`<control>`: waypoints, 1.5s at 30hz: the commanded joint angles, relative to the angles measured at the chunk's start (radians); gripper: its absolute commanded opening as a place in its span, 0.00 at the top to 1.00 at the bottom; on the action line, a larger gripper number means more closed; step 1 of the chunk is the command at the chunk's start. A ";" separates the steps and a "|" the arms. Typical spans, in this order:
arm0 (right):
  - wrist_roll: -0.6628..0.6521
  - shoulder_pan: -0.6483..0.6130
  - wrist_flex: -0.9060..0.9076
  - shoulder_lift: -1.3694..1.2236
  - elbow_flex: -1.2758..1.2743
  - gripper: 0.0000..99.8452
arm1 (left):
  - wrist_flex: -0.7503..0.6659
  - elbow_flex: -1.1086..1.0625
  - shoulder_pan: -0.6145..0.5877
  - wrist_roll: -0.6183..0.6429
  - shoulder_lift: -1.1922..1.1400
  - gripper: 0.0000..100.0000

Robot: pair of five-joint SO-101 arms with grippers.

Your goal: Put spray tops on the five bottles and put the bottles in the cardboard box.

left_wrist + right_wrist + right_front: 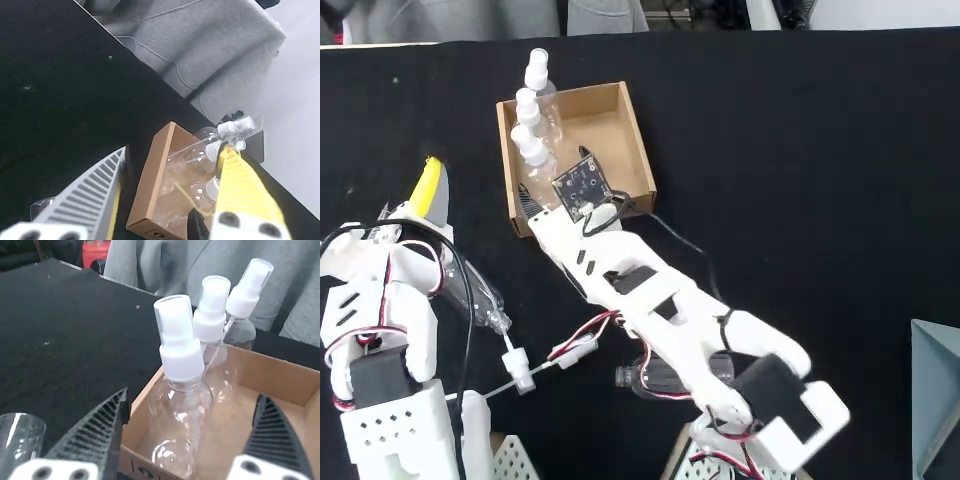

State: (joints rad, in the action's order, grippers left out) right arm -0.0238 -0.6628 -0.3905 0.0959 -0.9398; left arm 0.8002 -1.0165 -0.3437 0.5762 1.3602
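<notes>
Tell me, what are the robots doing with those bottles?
Three bottles with spray tops stand in the cardboard box. The right gripper hangs open at the box's edge, and the left gripper is open too. Two topless bottles lie on the table, one beside the left arm, one under the right arm, with two loose spray tops between.

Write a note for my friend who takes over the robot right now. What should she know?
Left gripper: open, holding nothing, above the table, facing the box.
Right gripper: open, holding nothing, at the near edge of the cardboard box.
Done: three bottles with spray tops on stand in a row inside the box.
Left to do: two uncapped bottles lie on the table, one beside the left arm and one under the right arm. Two loose spray tops lie between them. Both bottles need tops, then go into the box.
</notes>
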 commanded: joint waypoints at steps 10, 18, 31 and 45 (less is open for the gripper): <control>-0.009 0.026 0.282 0.220 0.004 0.67 | -0.025 0.022 -0.008 0.005 0.017 0.73; -0.009 0.026 0.440 0.357 0.010 0.67 | -0.025 0.022 -0.008 0.005 0.017 0.73; -0.094 0.052 0.655 0.656 0.008 0.67 | -0.025 0.022 -0.008 0.005 0.017 0.73; -0.101 0.055 0.749 0.834 0.004 0.67 | -0.025 0.022 -0.008 0.003 0.017 0.73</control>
State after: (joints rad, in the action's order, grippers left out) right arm -0.1112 -0.6352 0.3521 0.8554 -0.9429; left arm 0.8002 -1.0165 -0.3437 0.5762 1.3602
